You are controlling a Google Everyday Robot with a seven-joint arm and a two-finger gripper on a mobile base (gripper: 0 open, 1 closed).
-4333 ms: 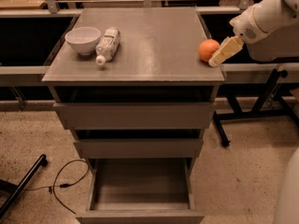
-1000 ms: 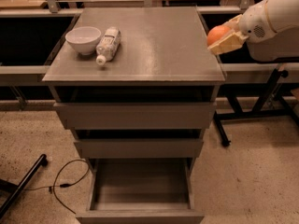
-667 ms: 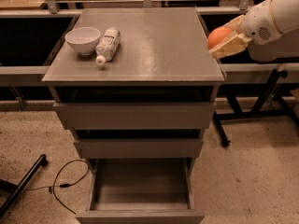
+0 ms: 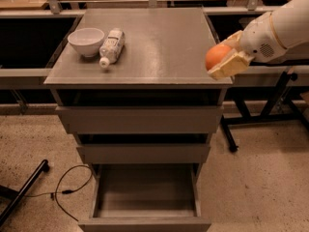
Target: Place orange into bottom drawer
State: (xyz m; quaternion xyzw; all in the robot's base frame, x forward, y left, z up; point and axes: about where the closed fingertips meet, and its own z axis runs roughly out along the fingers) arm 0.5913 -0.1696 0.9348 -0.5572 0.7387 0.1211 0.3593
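Note:
The orange [image 4: 216,56] is held in my gripper [image 4: 223,58], whose pale fingers [image 4: 229,65] are shut around it. It hangs above the front right corner of the grey cabinet's top [image 4: 159,47], lifted off the surface. My white arm reaches in from the right edge. The bottom drawer [image 4: 145,197] is pulled out wide open at the foot of the cabinet, and it looks empty. The two drawers above it stand slightly out.
A white bowl [image 4: 86,41] and a white bottle lying on its side [image 4: 111,46] sit at the left of the cabinet top. A black cable [image 4: 67,190] and a black leg [image 4: 21,192] lie on the floor at left. A black stand [image 4: 270,110] is at right.
The orange has been lifted off the cabinet top in my gripper. Over the last second it has moved slightly forward and down, towards the front right corner.

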